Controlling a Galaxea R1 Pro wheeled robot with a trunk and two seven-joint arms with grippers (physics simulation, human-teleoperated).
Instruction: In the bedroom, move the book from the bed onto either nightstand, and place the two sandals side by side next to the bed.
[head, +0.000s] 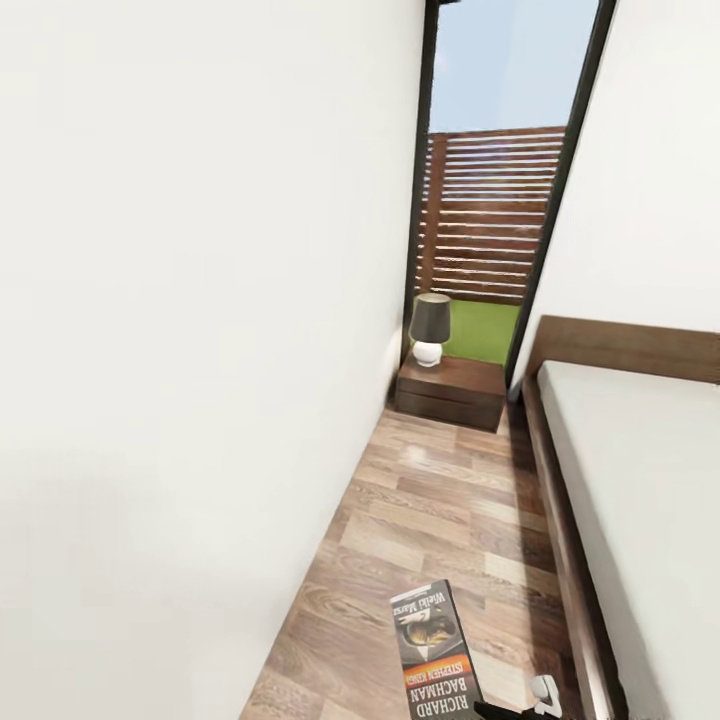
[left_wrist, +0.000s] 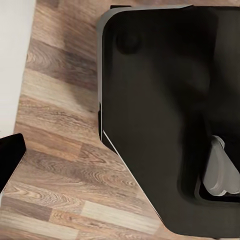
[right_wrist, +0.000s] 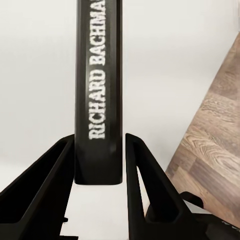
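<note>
The book (head: 435, 650), dark with an orange band and white "RICHARD BACHMAN" lettering, hangs above the wood floor at the bottom of the head view. My right gripper (right_wrist: 100, 145) is shut on it: the right wrist view shows the spine (right_wrist: 98, 75) clamped between both black fingers (right_wrist: 47, 185). The nightstand (head: 450, 392), dark brown with drawer fronts, stands at the far end of the aisle against the window. The bed (head: 560, 500) runs along the right with its pale mattress (head: 650, 500). The sandals are out of view. Only a dark edge (left_wrist: 11, 160) of my left gripper appears.
A white wall (head: 200, 350) closes the aisle on the left, leaving a narrow strip of plank floor (head: 430, 500). A dark-shaded lamp (head: 430, 325) stands on the nightstand's left part. In the left wrist view, my dark base (left_wrist: 160, 110) sits over the floor.
</note>
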